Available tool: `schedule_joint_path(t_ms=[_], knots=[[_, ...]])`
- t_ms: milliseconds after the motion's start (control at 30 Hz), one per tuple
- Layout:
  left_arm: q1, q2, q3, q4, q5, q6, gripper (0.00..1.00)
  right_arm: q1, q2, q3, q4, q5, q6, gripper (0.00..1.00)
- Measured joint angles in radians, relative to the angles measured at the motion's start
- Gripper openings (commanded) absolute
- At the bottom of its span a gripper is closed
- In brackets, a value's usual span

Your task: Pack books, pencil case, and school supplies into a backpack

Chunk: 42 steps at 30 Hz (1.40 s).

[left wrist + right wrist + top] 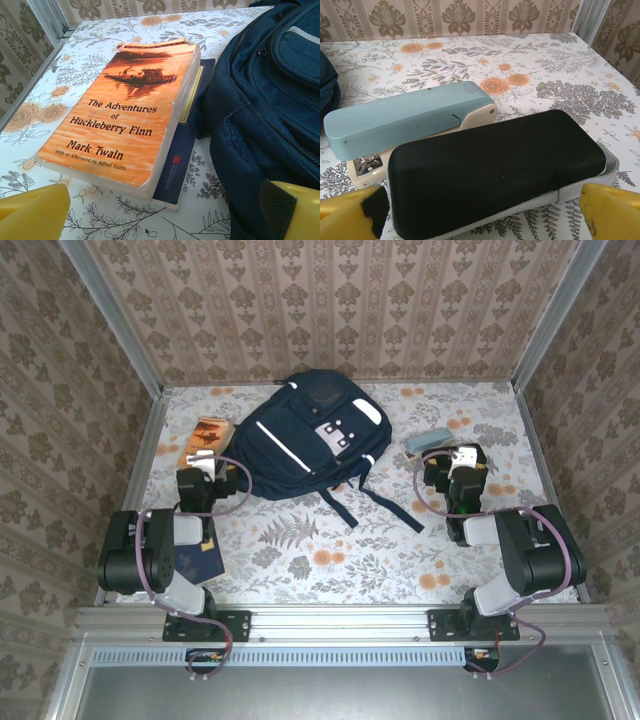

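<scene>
books (125,120) lie stacked by the left edge of the table (300,550), directly ahead of the left gripper (165,212), long axis pointing away from it. backpack (300,440) sits just beside them on the right. left arm is nearer. its jaws stand apart, empty. right gripper (480,215) likewise, facing the pencil case (495,165).

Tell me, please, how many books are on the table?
2. The orange Huckleberry Finn paperback lies left of the backpack, on top of a navy book. A dark blue shape under the left arm may be another.
</scene>
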Motion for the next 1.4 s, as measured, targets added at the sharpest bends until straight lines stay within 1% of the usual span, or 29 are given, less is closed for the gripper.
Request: schedule_joint_path(t_ms=[133,200,333,400,533,667,767,833,933,1000,1067,1133,1267,1400], knots=[[0.0,-0.074,0.0,-0.055,-0.016,0.0,1.0,0.006,-0.029,-0.001,-0.002,-0.001,-0.002,1.0],[0.0,-0.139,0.002,-0.094,-0.029,-0.002,1.0,0.019,-0.08,0.001,-0.058,0.011,-0.004,1.0],[0.0,-0.277,0.058,-0.242,-0.069,-0.029,1.0,0.032,-0.257,0.063,-0.272,0.03,0.008,1.0],[0.0,-0.329,0.106,-0.331,-0.079,-0.055,1.0,0.032,-0.341,0.11,-0.375,0.039,0.038,1.0],[-0.002,-0.407,0.236,-0.548,-0.075,-0.131,0.99,0.033,-0.467,0.25,-0.681,0.066,0.182,1.0],[-0.025,-0.424,0.381,-0.75,-0.029,-0.203,0.98,0.033,-0.5,0.373,-0.954,0.045,0.336,1.0],[-0.059,-0.41,0.44,-0.836,0.028,-0.261,0.98,0.035,-0.499,0.397,-1.096,-0.034,0.423,1.0],[-0.075,-0.386,0.457,-0.873,0.077,-0.297,0.95,0.042,-0.493,0.397,-1.165,-0.088,0.469,1.0],[-0.097,-0.309,0.473,-0.909,0.144,-0.352,0.9,0.065,-0.476,0.397,-1.242,-0.169,0.529,1.0],[-0.119,-0.251,0.48,-0.928,0.158,-0.384,0.83,0.089,-0.47,0.397,-1.27,-0.205,0.557,0.99],[-0.15,-0.188,0.492,-0.95,0.168,-0.412,0.74,0.12,-0.466,0.397,-1.287,-0.231,0.577,0.98],[-0.176,-0.13,0.518,-0.976,0.177,-0.428,0.62,0.15,-0.46,0.398,-1.296,-0.244,0.589,0.98],[-0.215,-0.016,0.6,-1.023,0.18,-0.455,0.4,0.206,-0.425,0.399,-1.301,-0.263,0.614,0.97],[-0.218,0.051,0.641,-1.042,0.18,-0.47,0.25,0.262,-0.377,0.411,-1.3,-0.269,0.634,0.96]])
